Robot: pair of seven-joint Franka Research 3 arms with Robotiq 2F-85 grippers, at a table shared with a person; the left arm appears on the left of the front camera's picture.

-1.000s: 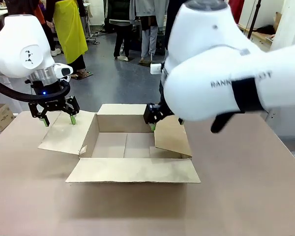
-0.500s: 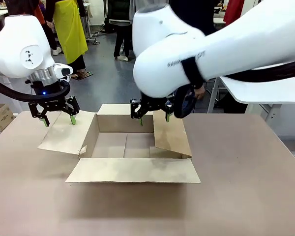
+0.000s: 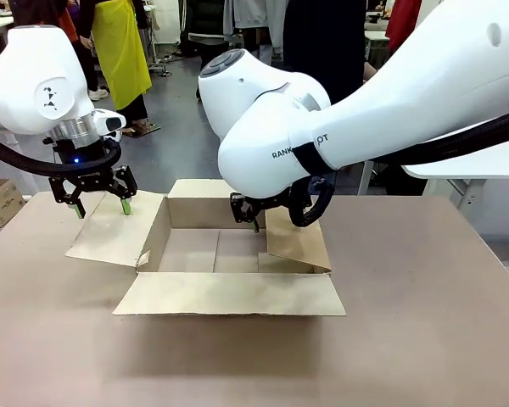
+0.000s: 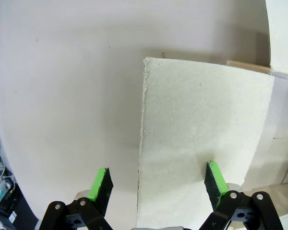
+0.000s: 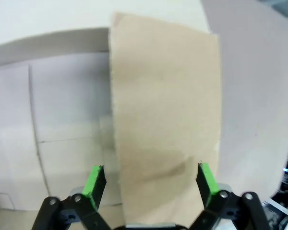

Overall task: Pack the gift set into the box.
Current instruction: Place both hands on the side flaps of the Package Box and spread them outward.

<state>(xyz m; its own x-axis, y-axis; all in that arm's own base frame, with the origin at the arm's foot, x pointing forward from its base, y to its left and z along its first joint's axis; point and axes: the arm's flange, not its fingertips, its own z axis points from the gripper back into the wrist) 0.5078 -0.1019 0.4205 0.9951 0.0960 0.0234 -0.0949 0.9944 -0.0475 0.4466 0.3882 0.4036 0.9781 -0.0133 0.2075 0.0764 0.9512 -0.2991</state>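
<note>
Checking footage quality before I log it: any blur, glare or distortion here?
Front view: evenly lit, sharp, soft shadow beneath the box. Left wrist view: wide-angle curving at the edges, colours washed pale. Right wrist view: slightly soft, same curving.

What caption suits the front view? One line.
Left gripper and right gripper hang open over flaps of the open box.
</note>
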